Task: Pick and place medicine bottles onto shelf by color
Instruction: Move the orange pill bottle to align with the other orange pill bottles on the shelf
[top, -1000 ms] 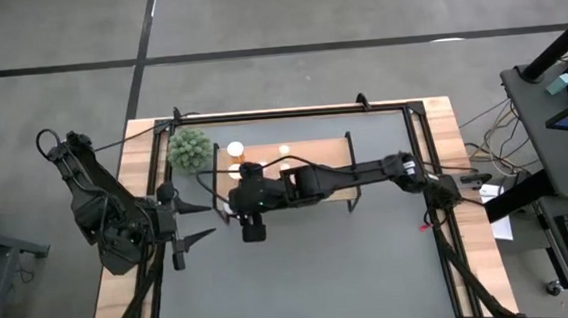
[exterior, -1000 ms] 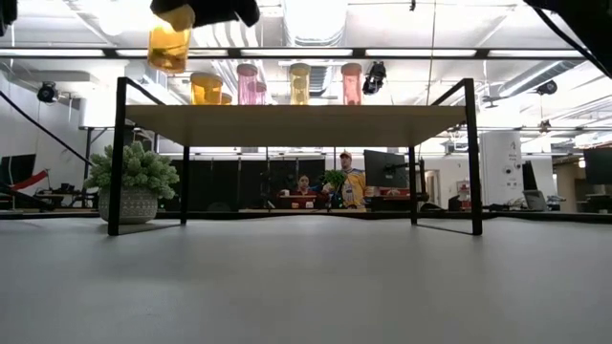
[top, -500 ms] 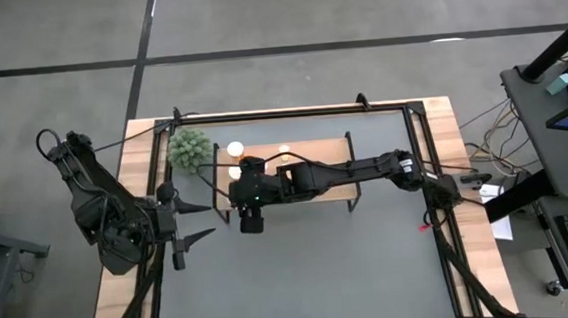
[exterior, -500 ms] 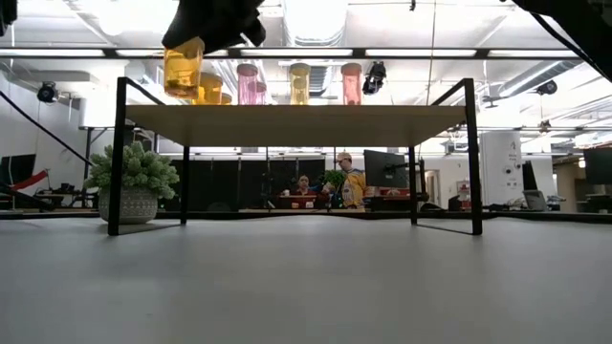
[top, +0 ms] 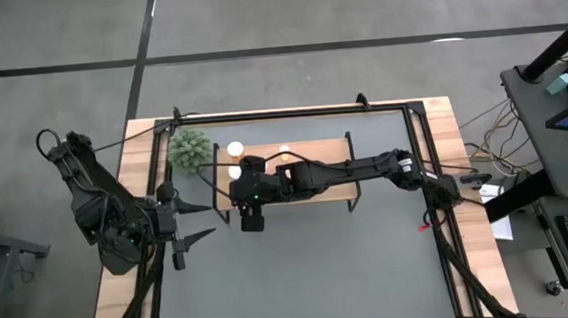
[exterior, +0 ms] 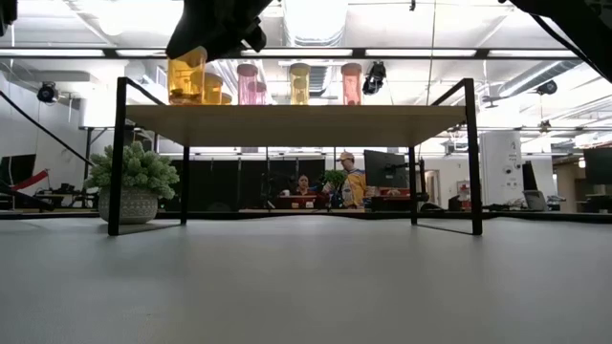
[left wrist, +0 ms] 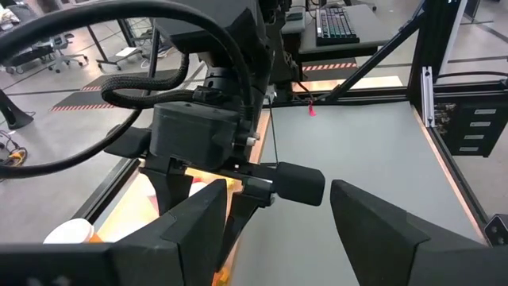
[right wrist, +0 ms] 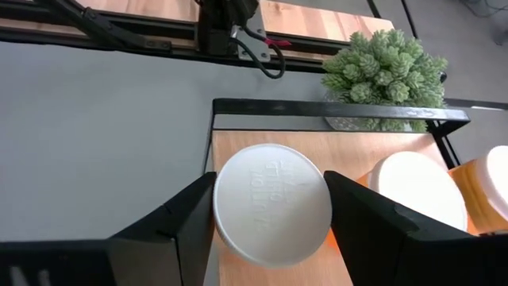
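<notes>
Clearly the placing step was in hand: the right gripper (right wrist: 270, 238) pinched an orange bottle (exterior: 185, 80) by its white cap (right wrist: 272, 205), with the bottle's base at or just above the near left corner of the shelf (exterior: 296, 118); contact could not be told. Another orange bottle (exterior: 212, 88) stood just behind it, and pink and yellow ones farther along. The plant (top: 190, 147) sat beside that end. The left gripper (top: 194, 221) waited, fingers spread, near the table's left edge. Next, I judged, the bottle needed setting flat before the fingers let go and lifted straight up.
</notes>
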`<state>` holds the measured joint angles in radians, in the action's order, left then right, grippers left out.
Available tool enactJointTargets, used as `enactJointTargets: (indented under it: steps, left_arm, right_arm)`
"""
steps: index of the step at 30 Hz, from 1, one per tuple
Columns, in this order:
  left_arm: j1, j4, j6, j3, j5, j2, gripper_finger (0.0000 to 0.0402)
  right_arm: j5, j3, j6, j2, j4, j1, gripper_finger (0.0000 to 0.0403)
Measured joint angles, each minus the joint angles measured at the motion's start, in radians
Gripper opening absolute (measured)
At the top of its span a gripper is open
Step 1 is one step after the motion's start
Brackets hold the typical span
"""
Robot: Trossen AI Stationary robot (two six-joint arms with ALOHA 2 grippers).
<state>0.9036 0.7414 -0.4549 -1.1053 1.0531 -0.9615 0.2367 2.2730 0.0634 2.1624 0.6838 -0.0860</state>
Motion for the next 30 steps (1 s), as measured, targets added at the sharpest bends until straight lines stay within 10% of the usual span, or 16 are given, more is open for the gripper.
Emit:
enactJointTargets:
  steps: [12,30]
  left_arm:
    - [0.000,0.000,0.000,0.000,0.000,0.000,0.0209]
    - [0.000,-0.013,-0.002,0.000,0.001,-0.043,0.0209]
  right_arm:
    - [0.000,0.000,0.000,0.000,0.000,0.004,0.0263]
    - [0.097,0.001,0.069,-0.186,0.103,-0.096,0.0238]
